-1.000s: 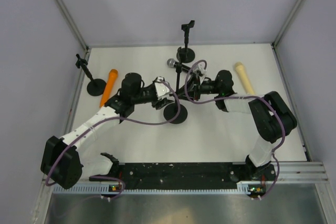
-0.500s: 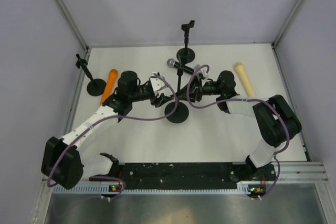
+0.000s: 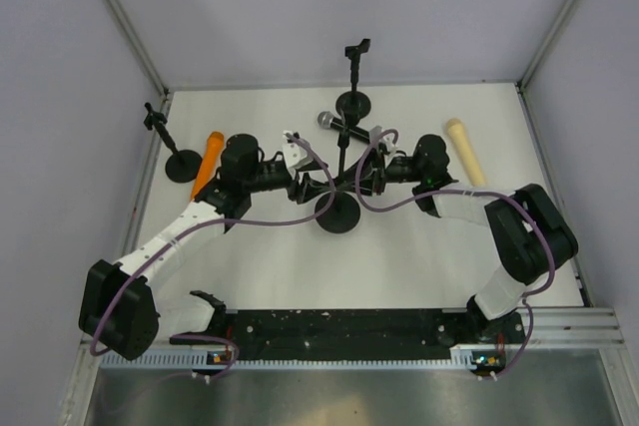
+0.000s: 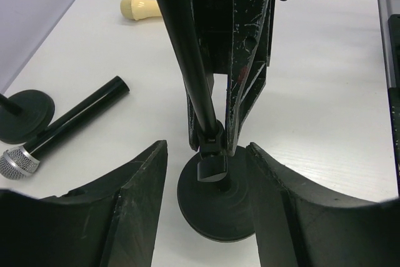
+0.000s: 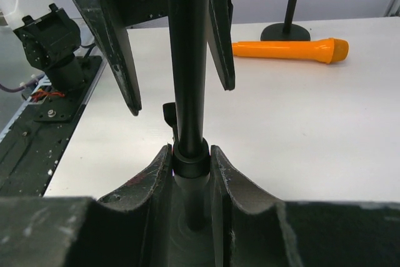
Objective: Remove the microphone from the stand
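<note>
We see our right gripper [image 5: 190,157] clamped on the pole of the stand [image 3: 337,212], our left gripper [image 4: 206,154] straddling that pole low down with jaws apart, and the mic [image 4: 65,123] lying on the table [image 4: 325,92] beside another stand [image 4: 22,114].

A white table [image 3: 399,266] stands in a booth. Plain, pale lilac-grey walls [image 3: 329,7] close its left, far and right edges, with metal posts [image 3: 125,22] rising from the far corners. A black rail [image 3: 349,326] lines the near edge. Soft, even light.
</note>
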